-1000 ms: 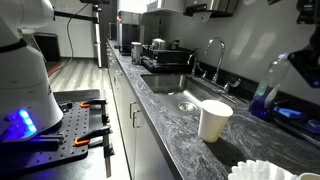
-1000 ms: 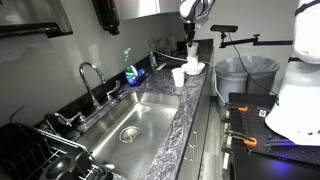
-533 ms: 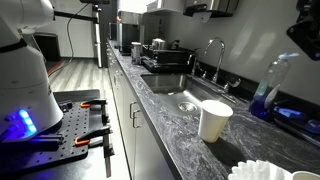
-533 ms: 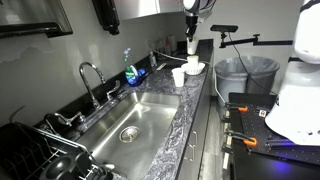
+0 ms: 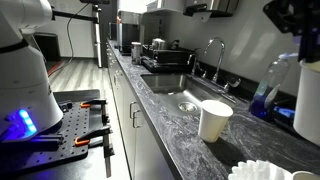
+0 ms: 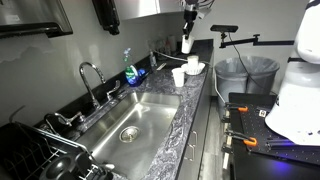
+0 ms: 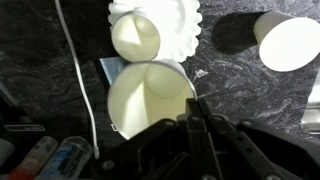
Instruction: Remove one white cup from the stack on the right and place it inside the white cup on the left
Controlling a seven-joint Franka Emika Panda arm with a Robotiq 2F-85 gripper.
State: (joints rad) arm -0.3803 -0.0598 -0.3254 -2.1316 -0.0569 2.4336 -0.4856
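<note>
My gripper (image 7: 197,112) is shut on the rim of a white cup (image 7: 150,100) and holds it in the air; it shows in both exterior views (image 5: 308,100) (image 6: 187,44). Below it, the rest of the cup stack (image 7: 135,37) stands on a white coffee filter (image 7: 160,15). The single white cup (image 7: 290,42) stands alone on the dark counter and is seen in both exterior views (image 5: 214,120) (image 6: 178,76). In an exterior view the gripper (image 6: 188,12) is high above the counter's end.
A sink (image 6: 135,115) with a faucet (image 6: 90,75) lies along the counter. A blue soap bottle (image 6: 130,72) stands by the wall. Coffee filters (image 5: 262,172) lie at the counter's near end. A white cord (image 7: 75,60) runs across the counter. Bins (image 6: 240,75) stand past the counter.
The gripper has risen with the white cup, lifting it off the stack. The cup now shows at the edge of an exterior view.
</note>
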